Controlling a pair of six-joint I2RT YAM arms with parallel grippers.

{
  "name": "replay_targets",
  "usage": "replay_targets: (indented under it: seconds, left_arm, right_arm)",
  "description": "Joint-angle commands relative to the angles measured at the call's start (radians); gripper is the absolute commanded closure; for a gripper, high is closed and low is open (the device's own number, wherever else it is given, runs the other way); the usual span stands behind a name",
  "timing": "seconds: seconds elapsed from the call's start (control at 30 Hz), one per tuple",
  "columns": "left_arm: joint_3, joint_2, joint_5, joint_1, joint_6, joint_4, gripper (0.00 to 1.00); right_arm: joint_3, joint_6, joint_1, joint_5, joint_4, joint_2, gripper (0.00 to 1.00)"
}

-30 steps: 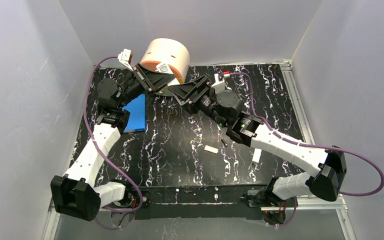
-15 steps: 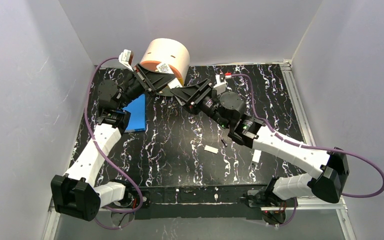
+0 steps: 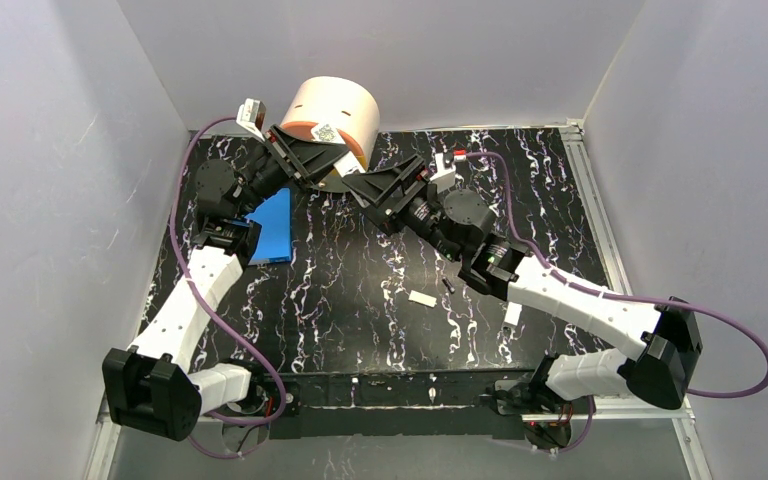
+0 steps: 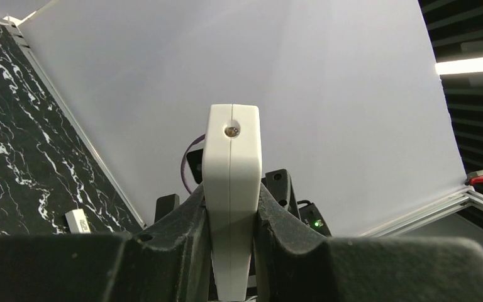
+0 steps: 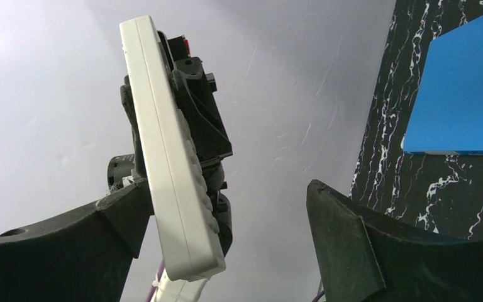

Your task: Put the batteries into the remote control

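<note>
My left gripper [image 4: 231, 204] is shut on the white remote control [image 4: 231, 170], which stands edge-on between its fingers, raised above the table at the back. In the right wrist view the remote control [image 5: 170, 170] hangs inside my wide-open right gripper [image 5: 226, 220], close against the left finger [image 5: 100, 233] and well apart from the right one. From above, the two grippers meet in front of the peach cylinder: the left gripper [image 3: 322, 165] and the right gripper [image 3: 357, 184]. One small dark battery [image 3: 447, 285] lies on the table near the middle.
A peach cylinder [image 3: 335, 112] stands at the back. A blue pad [image 3: 272, 225] lies at the left. A small white cover piece [image 3: 422, 298] lies beside the battery, and a white bar [image 3: 512, 314] lies under the right forearm. Grey walls enclose the table [image 3: 540, 200].
My right gripper opened wide and has barely shifted. The left gripper has kept its hold on the remote and has barely moved.
</note>
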Motion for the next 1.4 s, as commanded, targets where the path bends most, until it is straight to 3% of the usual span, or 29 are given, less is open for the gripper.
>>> replay_targets:
  seconds: [0.0, 0.2, 0.4, 0.57, 0.73, 0.8, 0.9, 0.97, 1.13, 1.27, 1.37]
  left_arm:
    - [0.001, -0.023, -0.003, 0.0, 0.001, 0.048, 1.0]
    - [-0.003, -0.011, -0.003, 0.001, 0.008, 0.049, 1.0]
    - [-0.002, -0.005, 0.001, 0.0, 0.006, 0.048, 1.0]
    - [-0.003, -0.003, 0.006, 0.0, 0.008, 0.049, 1.0]
    - [0.004, -0.001, 0.01, 0.0, 0.011, 0.049, 1.0]
    - [0.003, 0.0, 0.011, 0.001, 0.017, 0.049, 1.0]
    - [-0.002, 0.002, 0.018, 0.001, 0.045, 0.041, 1.0]
    - [-0.009, -0.001, 0.017, 0.002, 0.091, 0.003, 1.0]
    - [-0.018, -0.037, -0.022, 0.013, 0.301, -0.248, 1.0]
    - [0.001, -0.082, -0.108, 0.026, 0.472, -0.545, 1.0]
    - [0.031, -0.106, -0.206, 0.028, 0.608, -0.768, 1.0]
  right_arm:
    - [0.001, -0.046, -0.006, -0.025, 0.11, -0.02, 0.01]
    - [-0.063, -0.059, -0.007, -0.027, 0.176, -0.053, 0.05]
    - [-0.133, -0.03, -0.012, -0.015, 0.204, -0.088, 0.23]
    - [-0.148, -0.011, -0.022, -0.01, 0.209, -0.089, 0.28]
    - [-0.151, -0.011, -0.031, -0.033, 0.218, -0.075, 0.39]
    - [-0.151, -0.021, -0.033, -0.045, 0.227, -0.075, 0.33]
    - [-0.153, -0.062, -0.038, -0.066, 0.245, -0.088, 0.09]
    - [-0.152, -0.103, -0.049, -0.074, 0.229, -0.114, 0.02]
    - [-0.136, -0.249, -0.12, -0.043, -0.055, -0.243, 0.04]
    - [-0.072, -0.46, -0.192, 0.039, -0.487, -0.332, 0.08]
    - [0.01, -0.667, -0.233, 0.06, -0.745, -0.309, 0.09]
